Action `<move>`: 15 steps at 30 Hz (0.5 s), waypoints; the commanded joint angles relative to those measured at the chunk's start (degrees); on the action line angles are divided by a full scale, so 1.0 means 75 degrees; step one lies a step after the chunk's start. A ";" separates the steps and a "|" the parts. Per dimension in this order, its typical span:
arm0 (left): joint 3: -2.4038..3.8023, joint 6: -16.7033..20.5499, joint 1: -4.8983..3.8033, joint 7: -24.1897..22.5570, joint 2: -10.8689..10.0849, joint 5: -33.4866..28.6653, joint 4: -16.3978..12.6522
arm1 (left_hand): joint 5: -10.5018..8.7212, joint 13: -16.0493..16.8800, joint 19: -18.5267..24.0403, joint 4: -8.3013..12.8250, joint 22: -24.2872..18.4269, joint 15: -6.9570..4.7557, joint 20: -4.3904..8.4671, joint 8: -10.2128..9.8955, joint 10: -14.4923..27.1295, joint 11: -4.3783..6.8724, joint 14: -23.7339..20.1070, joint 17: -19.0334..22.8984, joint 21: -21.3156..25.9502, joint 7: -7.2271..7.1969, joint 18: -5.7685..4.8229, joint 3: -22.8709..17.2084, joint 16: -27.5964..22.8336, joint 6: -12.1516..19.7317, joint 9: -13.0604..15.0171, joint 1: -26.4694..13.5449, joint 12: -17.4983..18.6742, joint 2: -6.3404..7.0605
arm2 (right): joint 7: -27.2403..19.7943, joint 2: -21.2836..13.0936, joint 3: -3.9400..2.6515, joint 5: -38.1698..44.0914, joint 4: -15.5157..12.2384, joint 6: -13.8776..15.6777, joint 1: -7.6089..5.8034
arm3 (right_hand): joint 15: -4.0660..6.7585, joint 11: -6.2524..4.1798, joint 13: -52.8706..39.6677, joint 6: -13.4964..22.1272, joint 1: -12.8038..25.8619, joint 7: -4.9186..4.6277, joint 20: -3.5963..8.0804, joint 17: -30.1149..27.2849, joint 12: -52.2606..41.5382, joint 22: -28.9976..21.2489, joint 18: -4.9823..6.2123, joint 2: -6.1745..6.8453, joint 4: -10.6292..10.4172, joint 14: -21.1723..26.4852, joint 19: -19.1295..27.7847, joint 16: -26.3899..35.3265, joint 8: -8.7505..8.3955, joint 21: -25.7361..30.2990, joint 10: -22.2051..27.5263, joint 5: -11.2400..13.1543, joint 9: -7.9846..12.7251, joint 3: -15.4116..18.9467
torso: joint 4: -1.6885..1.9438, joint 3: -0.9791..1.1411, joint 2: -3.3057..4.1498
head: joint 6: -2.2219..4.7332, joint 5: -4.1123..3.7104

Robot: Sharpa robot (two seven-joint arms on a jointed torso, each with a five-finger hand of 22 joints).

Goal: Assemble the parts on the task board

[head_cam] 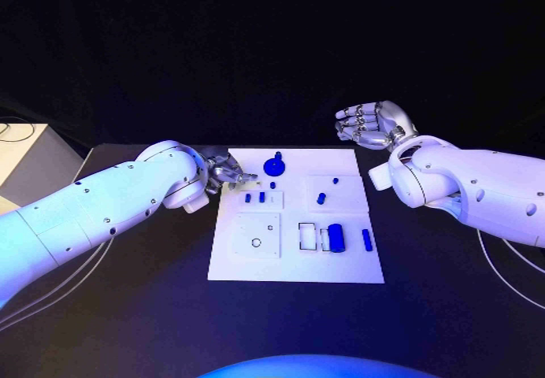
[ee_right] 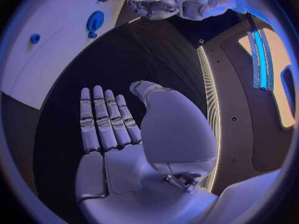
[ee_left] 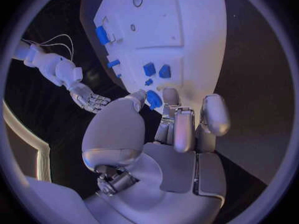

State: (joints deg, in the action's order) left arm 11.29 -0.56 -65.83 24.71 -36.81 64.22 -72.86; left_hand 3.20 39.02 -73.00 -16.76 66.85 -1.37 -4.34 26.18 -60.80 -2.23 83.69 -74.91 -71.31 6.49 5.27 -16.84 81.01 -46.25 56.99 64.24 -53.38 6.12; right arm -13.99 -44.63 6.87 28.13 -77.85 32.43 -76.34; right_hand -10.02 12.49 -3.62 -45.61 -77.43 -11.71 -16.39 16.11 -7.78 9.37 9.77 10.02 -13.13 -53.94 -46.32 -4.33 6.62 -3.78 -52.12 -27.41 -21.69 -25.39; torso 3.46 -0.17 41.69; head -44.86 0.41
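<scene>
The left robot hand (head_cam: 231,173) sits at the upper left corner of the white task board (head_cam: 295,268), fingers curled down at the board's edge; I cannot tell whether they pinch anything. In the left wrist view its fingers (ee_left: 185,129) lie close together just beside a blue piece.

The right robot hand (head_cam: 372,124) hangs in the upper right of the head view, well apart from the board, over the black table (head_cam: 136,315). It holds nothing; in the right wrist view its fingers (ee_right: 102,117) are stretched out straight, side by side.

The board lies in the middle of the frame. On it, a round blue part (head_cam: 275,166) stands near the top edge. Small blue parts (head_cam: 262,197) sit below it, with more (head_cam: 321,197) to their right. A blue cylinder (head_cam: 335,235) and a slim blue pin (head_cam: 367,240) lie at the lower right.
</scene>
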 commanded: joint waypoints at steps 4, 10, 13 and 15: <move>0.0076 0.1314 -0.0005 -0.1440 0.0017 -0.0673 -0.0070 | 0.0006 -0.0301 0.0595 0.0017 -0.0736 0.0214 -0.0189 -0.0161 0.0661 -0.0228 -0.0411 0.0188 0.0720 0.0238 0.0280 -0.0140 -0.0424 0.0377 -0.0481 0.0596 0.0246 0.0095 | -0.0071 -0.0008 -0.0002 0.0020 0.0010 -0.0069 0.0004 | -0.0045 0.0017 -0.0002 -0.0046 0.0054 -0.0569 -0.0008 -0.0012 0.0055 -0.0015 0.0050 0.0015 0.0000 -0.0012 0.0053 0.0049 -0.0025 0.0032 -0.0048 -0.0034 0.0014 0.0035 | 0.0001 0.0006 0.0002 | 0.0041 -0.0019; 0.0002 0.1326 -0.0006 -0.2075 0.0153 -0.0292 0.0029 | -0.0007 -0.0865 0.1371 0.0368 -0.1652 0.0335 -0.0319 -0.0313 0.1570 -0.0369 -0.1167 0.1088 0.1669 0.0360 0.0495 -0.1205 -0.0991 0.0523 -0.1233 0.2140 0.0735 0.0317 | -0.0068 -0.0012 -0.0002 0.0020 0.0010 -0.0066 0.0004 | -0.0045 0.0017 -0.0002 -0.0046 0.0054 -0.0569 -0.0008 -0.0012 0.0055 -0.0015 0.0050 0.0015 0.0000 -0.0012 0.0053 0.0049 -0.0025 0.0032 -0.0048 -0.0034 0.0014 0.0035 | 0.0000 0.0009 0.0003 | 0.0077 -0.0036; -0.0120 0.1299 -0.0006 -0.2470 0.0275 0.0292 0.0114 | 0.0014 -0.1362 0.1915 0.0818 -0.2113 0.0417 -0.0381 -0.0460 0.1735 -0.0432 -0.1802 0.1742 0.2174 0.0417 0.0604 -0.2366 -0.1391 0.0428 -0.1810 0.2684 0.1093 0.0766 | -0.0067 -0.0009 -0.0002 0.0020 0.0010 -0.0068 0.0004 | -0.0044 0.0016 -0.0002 -0.0048 0.0049 -0.0568 -0.0008 -0.0017 0.0058 -0.0021 0.0050 0.0016 0.0007 -0.0014 0.0056 0.0050 -0.0027 0.0030 -0.0051 -0.0034 0.0016 0.0033 | -0.0003 0.0002 0.0006 | 0.0099 -0.0039; -0.0214 0.1318 -0.0006 -0.2746 0.0369 0.0739 0.0193 | 0.0001 -0.1574 0.2242 0.1032 -0.2332 0.0440 -0.0398 -0.0481 0.1811 -0.0450 -0.2159 0.2105 0.2406 0.0424 0.0669 -0.2624 -0.1610 0.0373 -0.2015 0.2727 0.1239 0.0894 | -0.0067 -0.0007 -0.0002 0.0020 0.0009 -0.0070 0.0004 | -0.0044 0.0016 -0.0002 -0.0048 0.0049 -0.0568 -0.0008 -0.0017 0.0058 -0.0021 0.0050 0.0016 0.0007 -0.0014 0.0056 0.0050 -0.0027 0.0030 -0.0051 -0.0034 0.0016 0.0033 | -0.0003 0.0003 0.0006 | 0.0099 -0.0039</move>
State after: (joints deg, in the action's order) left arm 9.67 8.03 -65.85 10.61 -34.36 63.96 -71.59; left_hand 3.21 27.52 -56.69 -9.26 49.76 1.87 -7.30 22.80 -47.41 -5.63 68.03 -59.65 -53.70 9.74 9.76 -35.90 69.28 -43.03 42.23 84.74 -44.29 12.38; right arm -13.99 -44.71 6.87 28.13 -77.75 32.44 -76.33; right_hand -10.02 12.49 -3.62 -45.61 -77.43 -11.71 -16.39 16.04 -7.54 9.26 9.77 10.02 -13.13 -53.94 -46.33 -4.33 6.62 -3.78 -52.12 -27.41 -21.64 -25.39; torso 3.46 -0.10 41.71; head -44.17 0.13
